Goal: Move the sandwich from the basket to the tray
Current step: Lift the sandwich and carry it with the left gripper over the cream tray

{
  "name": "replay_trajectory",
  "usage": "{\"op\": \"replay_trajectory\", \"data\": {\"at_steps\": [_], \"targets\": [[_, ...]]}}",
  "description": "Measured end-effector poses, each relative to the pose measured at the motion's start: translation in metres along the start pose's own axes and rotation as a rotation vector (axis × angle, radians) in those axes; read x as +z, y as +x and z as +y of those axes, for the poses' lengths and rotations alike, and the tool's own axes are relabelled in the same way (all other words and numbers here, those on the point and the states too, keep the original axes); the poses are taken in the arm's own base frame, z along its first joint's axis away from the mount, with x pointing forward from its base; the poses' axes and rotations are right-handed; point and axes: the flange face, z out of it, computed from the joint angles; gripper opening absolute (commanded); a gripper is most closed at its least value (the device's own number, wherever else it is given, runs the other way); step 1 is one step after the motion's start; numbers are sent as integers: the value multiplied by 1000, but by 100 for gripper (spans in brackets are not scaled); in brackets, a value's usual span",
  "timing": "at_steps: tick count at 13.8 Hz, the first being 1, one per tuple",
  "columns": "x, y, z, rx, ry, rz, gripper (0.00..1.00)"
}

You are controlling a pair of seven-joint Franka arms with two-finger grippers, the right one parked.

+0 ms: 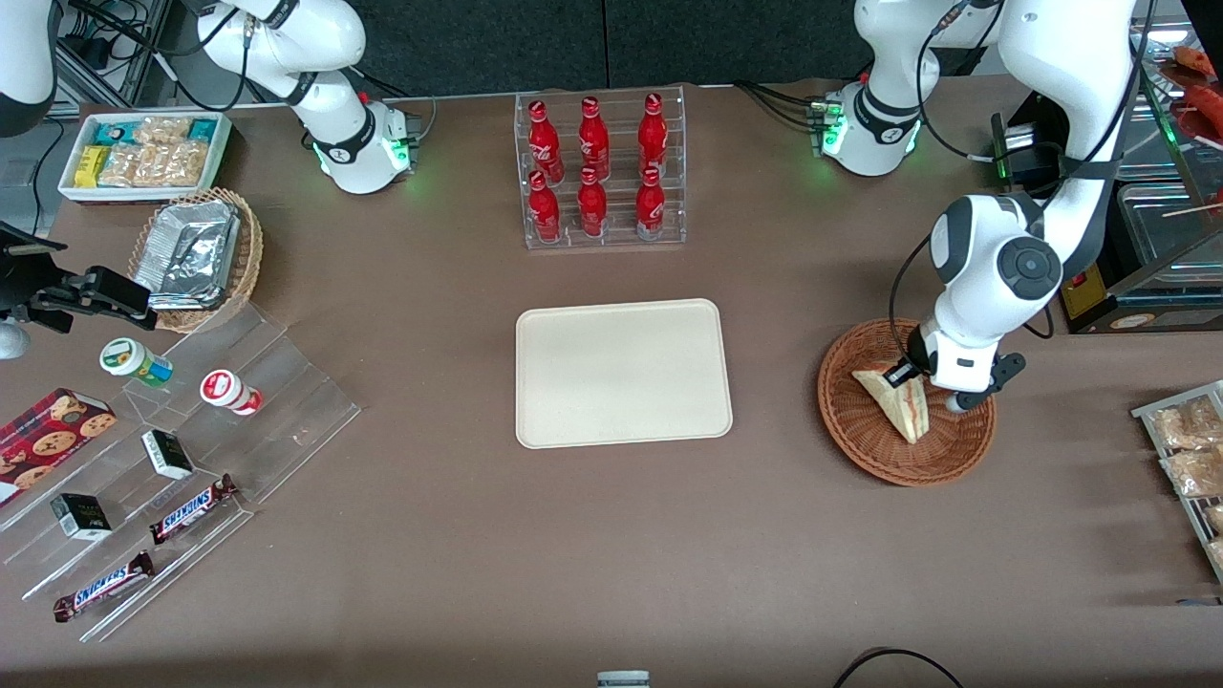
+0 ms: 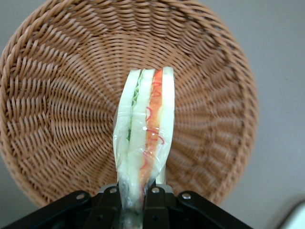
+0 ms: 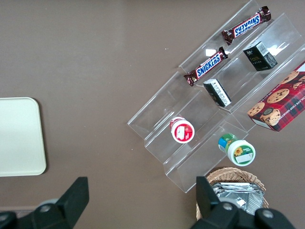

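- The gripper point(image 1: 925, 387) is sitting low over the basket point(image 1: 865, 435) at the right side of the front frame, and it's clamping the sandwich point(image 1: 898, 401) between its fingers point(image 2: 155, 200).
- The sandwich is standing on edge in the wrist view, filling layers facing the camera, its near end pinched in the jaws and the rest sticking out over the basket's point(image 2: 57, 109) woven floor.
- In the front frame the wedge is lying just left of the gripper, inside the basket rim.
- The tray point(image 1: 623, 373) is sitting bare in the middle of the frame, well apart from the basket.
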Motion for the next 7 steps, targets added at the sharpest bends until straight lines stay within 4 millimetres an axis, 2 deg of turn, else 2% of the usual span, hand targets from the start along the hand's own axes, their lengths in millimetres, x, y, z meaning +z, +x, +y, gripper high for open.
{"op": "replay_trajectory", "data": {"at_steps": [2, 4, 5, 7], "targets": [[-35, -1, 28, 38, 40, -46, 0], [-64, -12, 56, 88, 62, -68, 0], [-73, -24, 72, 121, 66, -70, 0], [-79, -59, 105, 203, 67, -65, 0]]}}
